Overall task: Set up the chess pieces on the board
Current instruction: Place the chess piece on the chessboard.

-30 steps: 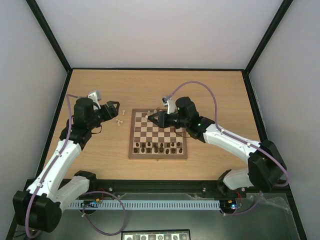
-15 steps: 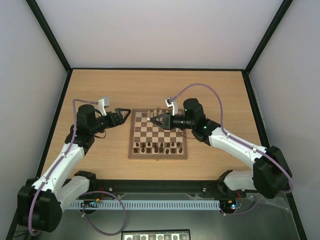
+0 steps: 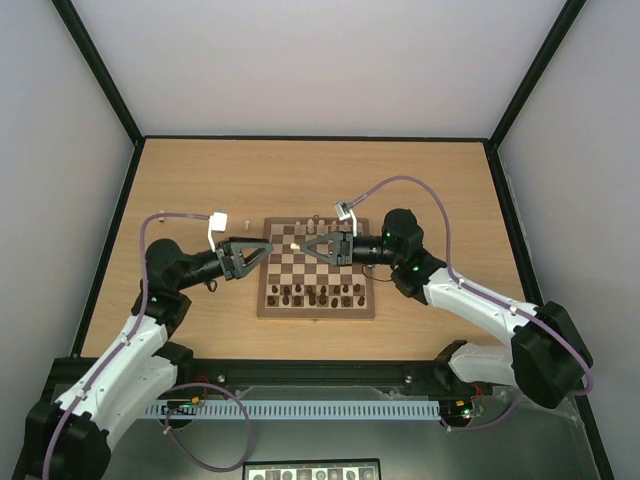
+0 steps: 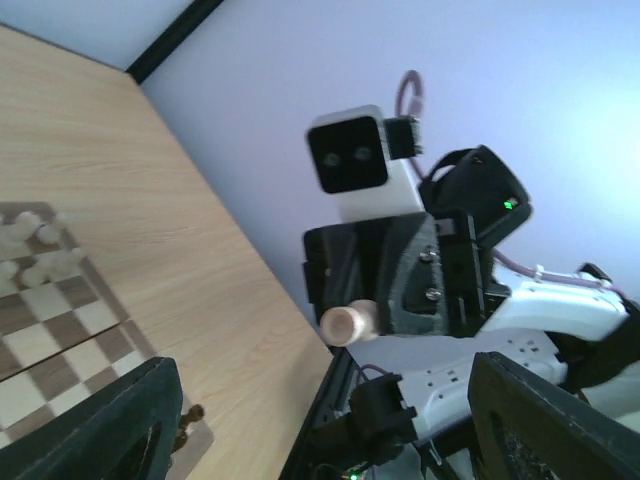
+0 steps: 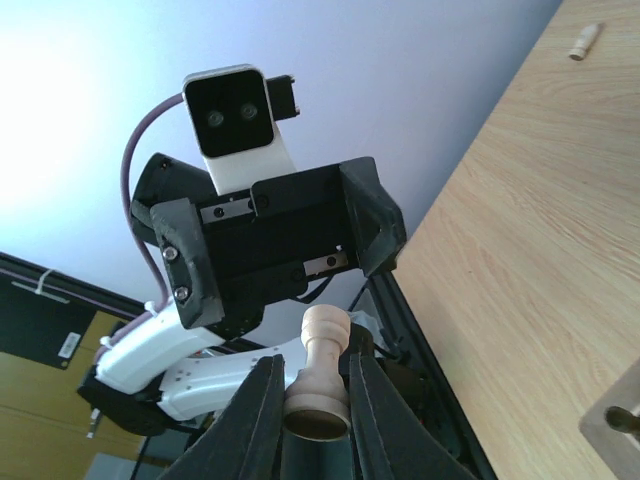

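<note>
Along the board's near rows stand dark chessmen. Above mid-board the right gripper pinches a pale pawn, facing the left gripper, whose fingers are spread and empty. Farther back, pale pieces sit at the far edge; a stray pale piece lies on the table beside the board.

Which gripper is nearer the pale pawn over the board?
Right. The right gripper is shut on the pale pawn above the board; the left gripper faces it open, short of contact.
</note>
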{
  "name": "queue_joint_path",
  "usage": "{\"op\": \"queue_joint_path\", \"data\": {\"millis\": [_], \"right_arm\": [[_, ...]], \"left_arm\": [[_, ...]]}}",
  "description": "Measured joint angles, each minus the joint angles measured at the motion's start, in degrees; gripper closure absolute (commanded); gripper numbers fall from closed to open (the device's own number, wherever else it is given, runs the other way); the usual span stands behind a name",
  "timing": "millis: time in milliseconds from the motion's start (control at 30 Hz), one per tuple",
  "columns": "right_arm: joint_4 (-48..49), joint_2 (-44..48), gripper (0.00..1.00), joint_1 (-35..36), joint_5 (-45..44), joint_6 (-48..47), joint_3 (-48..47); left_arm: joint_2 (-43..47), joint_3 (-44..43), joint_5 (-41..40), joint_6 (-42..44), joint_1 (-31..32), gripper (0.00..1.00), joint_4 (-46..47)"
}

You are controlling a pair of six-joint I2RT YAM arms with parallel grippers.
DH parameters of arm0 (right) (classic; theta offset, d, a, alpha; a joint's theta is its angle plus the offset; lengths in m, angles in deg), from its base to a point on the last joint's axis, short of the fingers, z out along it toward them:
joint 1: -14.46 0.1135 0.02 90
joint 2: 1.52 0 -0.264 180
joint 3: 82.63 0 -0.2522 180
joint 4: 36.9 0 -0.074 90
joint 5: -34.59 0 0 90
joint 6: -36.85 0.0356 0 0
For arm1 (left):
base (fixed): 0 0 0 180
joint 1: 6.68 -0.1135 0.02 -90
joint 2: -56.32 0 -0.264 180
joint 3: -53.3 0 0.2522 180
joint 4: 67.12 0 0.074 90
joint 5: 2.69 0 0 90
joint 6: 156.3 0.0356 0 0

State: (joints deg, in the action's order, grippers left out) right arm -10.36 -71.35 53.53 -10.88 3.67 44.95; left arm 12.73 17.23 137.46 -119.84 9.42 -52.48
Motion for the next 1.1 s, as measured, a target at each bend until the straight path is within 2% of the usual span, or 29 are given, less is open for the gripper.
{"op": "queue_joint_path", "data": {"millis": [233, 500, 867, 1100], "right_arm": [[3.9, 0.3, 0.95, 2.9, 0.0, 3.9, 0.1], [5.1, 0.2, 0.95, 4.9, -0.1, 5.0, -0.1], [6.1, -2.3, 0.95, 5.7, -0.3, 5.4, -2.0], [6.4, -4.4, 0.95, 6.0, -0.2, 5.4, -3.6]], "left_arm": [[2.9, 0.0, 0.6, -3.5, 2.6, 0.27, 3.6], [3.0, 0.1, 0.3, -5.3, 4.3, 0.43, 4.1], [2.6, 0.2, -0.5, -5.6, 6.1, 0.48, 4.3], [1.6, 0.2, -1.2, -5.4, 7.0, 0.57, 4.3]]}}
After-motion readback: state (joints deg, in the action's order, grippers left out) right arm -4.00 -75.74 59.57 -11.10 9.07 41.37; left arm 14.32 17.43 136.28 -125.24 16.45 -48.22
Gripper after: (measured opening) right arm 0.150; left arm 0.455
